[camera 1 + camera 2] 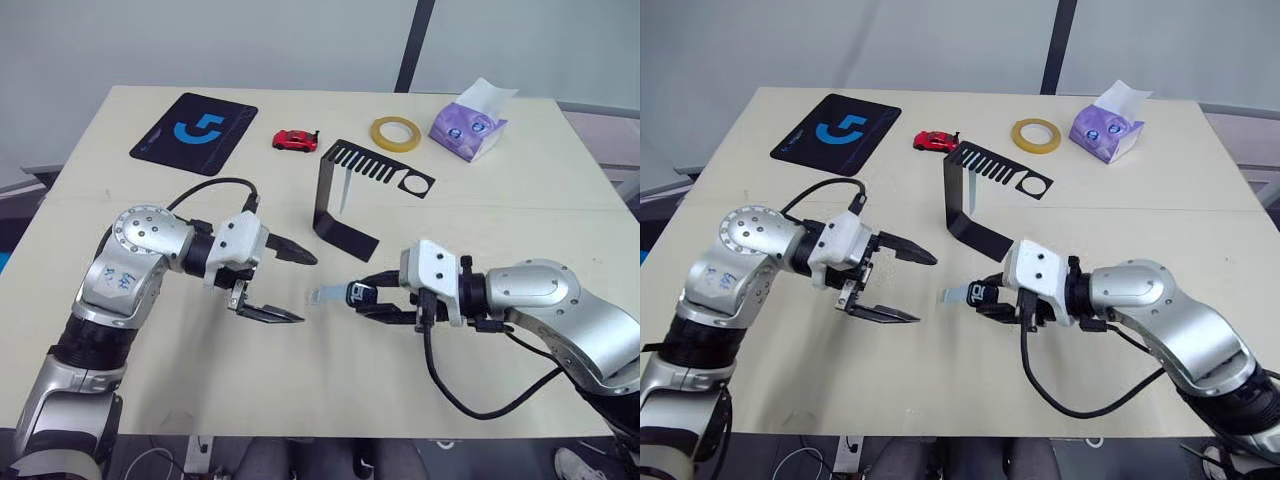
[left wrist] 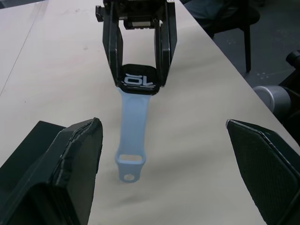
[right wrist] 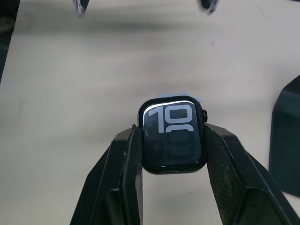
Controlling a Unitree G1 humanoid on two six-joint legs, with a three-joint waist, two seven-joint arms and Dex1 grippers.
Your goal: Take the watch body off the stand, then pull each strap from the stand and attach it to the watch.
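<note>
My right gripper point(image 1: 362, 298) is shut on the watch body point(image 3: 172, 134), its two fingers clamping the dark case by its sides well above the table. One light blue strap point(image 2: 132, 136) is joined to the case and points across the table toward my left gripper point(image 1: 306, 290). That gripper is open, with the strap's free end lying between its spread fingers and touching neither. The black stand point(image 1: 323, 200) stands upright behind both grippers. A second pale strap point(image 1: 345, 190) hangs from its slotted top.
At the back of the table lie a black mouse pad with a blue logo point(image 1: 194, 132), a red toy car point(image 1: 294, 140), a yellow tape roll point(image 1: 395, 133) and a purple tissue pack point(image 1: 468, 128). The table's front edge point(image 1: 300, 436) runs close below both arms.
</note>
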